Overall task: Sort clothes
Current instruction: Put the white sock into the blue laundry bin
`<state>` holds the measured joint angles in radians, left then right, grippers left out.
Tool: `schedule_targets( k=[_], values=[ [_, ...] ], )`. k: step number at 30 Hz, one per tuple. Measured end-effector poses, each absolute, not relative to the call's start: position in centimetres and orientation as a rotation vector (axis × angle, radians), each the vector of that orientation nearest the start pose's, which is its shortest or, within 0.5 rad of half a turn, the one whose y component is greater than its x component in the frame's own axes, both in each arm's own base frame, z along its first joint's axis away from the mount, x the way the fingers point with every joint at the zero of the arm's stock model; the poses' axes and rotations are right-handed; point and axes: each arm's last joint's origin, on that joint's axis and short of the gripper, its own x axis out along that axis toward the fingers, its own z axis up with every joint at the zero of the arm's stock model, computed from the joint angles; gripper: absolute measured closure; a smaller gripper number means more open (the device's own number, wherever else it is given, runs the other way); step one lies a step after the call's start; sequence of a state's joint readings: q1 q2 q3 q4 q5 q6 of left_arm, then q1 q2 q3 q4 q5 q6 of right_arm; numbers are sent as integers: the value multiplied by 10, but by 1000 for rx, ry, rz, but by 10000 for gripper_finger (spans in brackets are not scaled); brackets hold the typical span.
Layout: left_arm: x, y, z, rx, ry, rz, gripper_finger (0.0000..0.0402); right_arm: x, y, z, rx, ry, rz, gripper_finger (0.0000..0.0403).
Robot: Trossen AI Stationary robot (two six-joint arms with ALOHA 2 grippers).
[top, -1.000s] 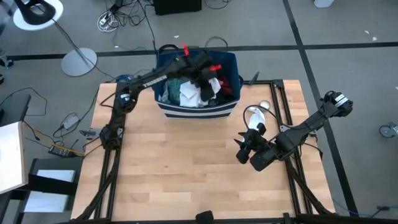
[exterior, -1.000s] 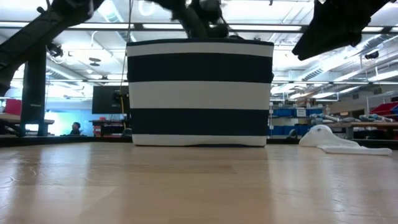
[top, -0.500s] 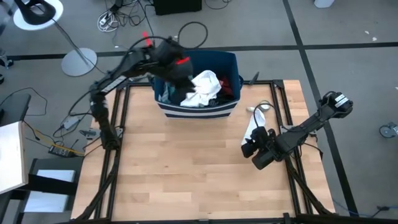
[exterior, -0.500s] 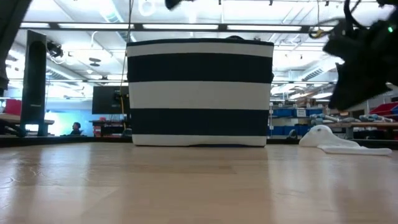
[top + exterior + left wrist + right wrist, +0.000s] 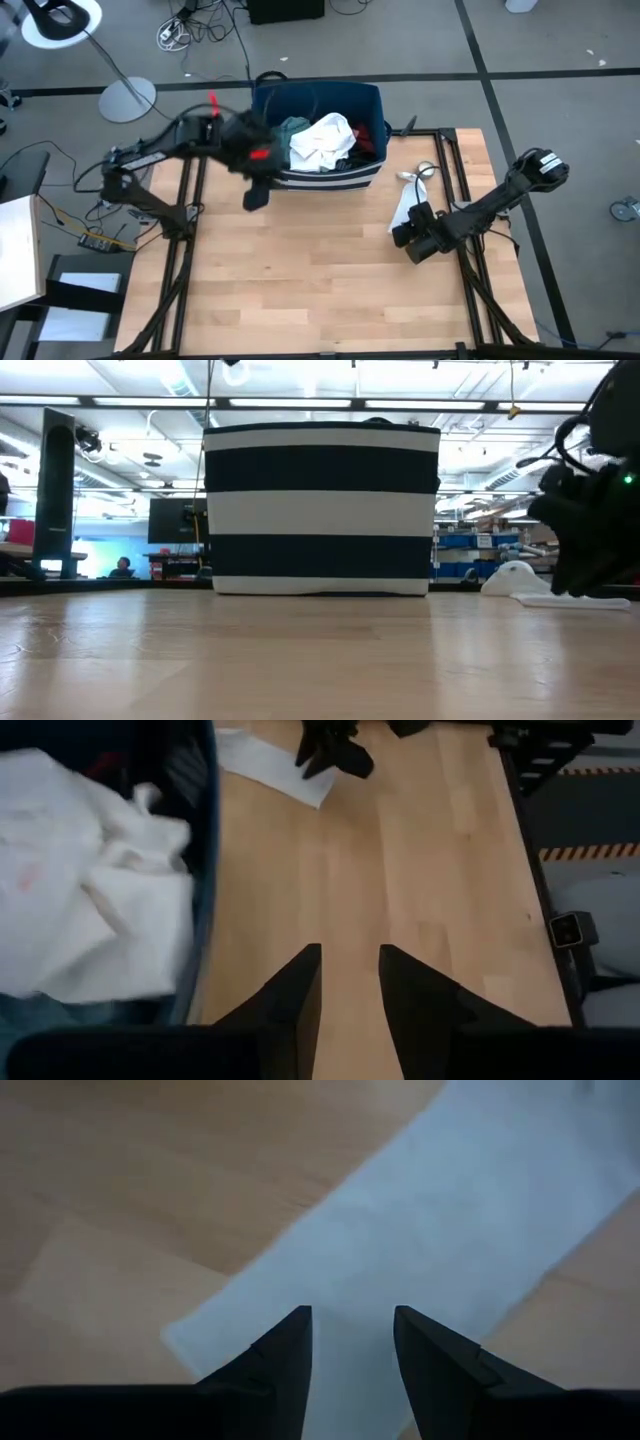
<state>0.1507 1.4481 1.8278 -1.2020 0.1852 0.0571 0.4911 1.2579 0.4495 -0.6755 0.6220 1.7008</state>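
The right gripper (image 5: 401,232) hangs low over the right side of the table, fingers spread with a clear gap and pinching nothing; its wrist view shows them directly above a pale sock (image 5: 430,1230) lying flat on the wood. The left gripper (image 5: 256,196) is at the bin's front left corner, over the table. From above, something dark hangs below it, but I cannot tell whether that is cloth or the gripper's own body. Its wrist view shows fingers (image 5: 290,995) parted with only bare wood between them.

By my reading the sort is nearly done. The striped bin (image 5: 318,177) at the back of the table (image 5: 300,290) holds nearly everything: a white garment (image 5: 320,140) heaped on top, a teal piece (image 5: 290,126) just beside it towards the left wall, and dark cloth plus a sliver of red at the right wall, too buried to name.

Out of the bin, only the pale sock is laid down, on the table's right side between the bin and the right gripper. No sorted piles are visible. What is left is just the pale sock.
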Motion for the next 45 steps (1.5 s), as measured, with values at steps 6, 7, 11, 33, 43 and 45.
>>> schedule_targets(
  k=[6,7,11,33,43,45],
  values=[
    [229,15,393,-164,745,-56,292,143,49,118,687,794,-1052,266],
    [222,13,384,-186,741,-47,292,143,47,117,683,797,-1058,273],
    [194,6,356,-267,706,8,292,146,45,119,644,832,-1041,352],
    [142,1,169,-434,559,150,292,184,39,382,287,629,-964,401],
    [140,1,149,-448,460,119,292,228,1,496,46,334,-851,402],
    [141,1,153,-447,420,123,292,246,-12,511,2,264,-781,402]
  ],
)
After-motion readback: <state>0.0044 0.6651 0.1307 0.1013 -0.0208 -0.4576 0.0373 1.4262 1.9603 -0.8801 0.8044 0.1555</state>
